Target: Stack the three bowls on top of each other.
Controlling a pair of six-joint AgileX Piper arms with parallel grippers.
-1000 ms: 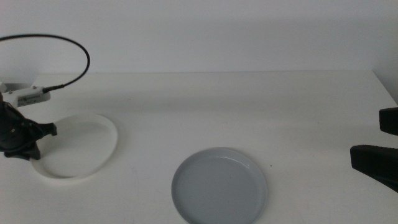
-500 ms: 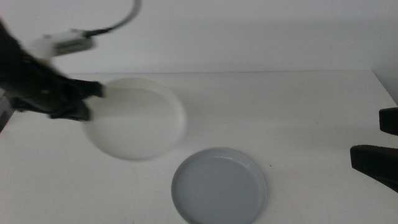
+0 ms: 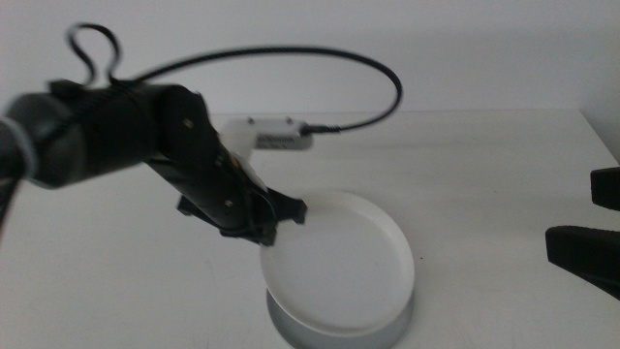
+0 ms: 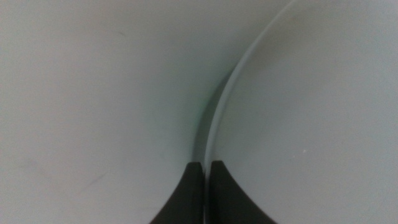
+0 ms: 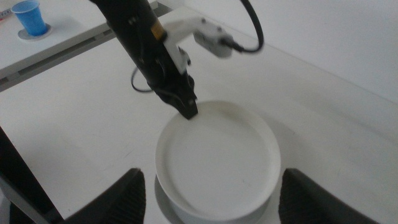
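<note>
My left gripper (image 3: 282, 219) is shut on the far-left rim of the white bowl (image 3: 341, 264), over the table's front middle. The white bowl sits directly over the grey bowl (image 3: 291, 332), and only a thin grey edge shows beneath it. I cannot tell whether the two touch. In the left wrist view the jaws (image 4: 205, 177) pinch the thin white rim (image 4: 229, 102). The right wrist view shows the white bowl (image 5: 217, 155), the grey bowl's edge (image 5: 163, 204) under it, and the left gripper (image 5: 185, 107). My right gripper (image 3: 581, 221) waits open at the table's right edge.
The left arm's black cable (image 3: 320, 60) loops above the table behind the bowls. A blue cup (image 5: 30, 17) stands on a separate surface far off to the left side. The table's right edge (image 3: 601, 136) lies close to the right gripper.
The left gripper lifted the white bowl from the table's left and carried it rightward and toward the front, until it sat over the grey bowl. The right gripper has not moved.
</note>
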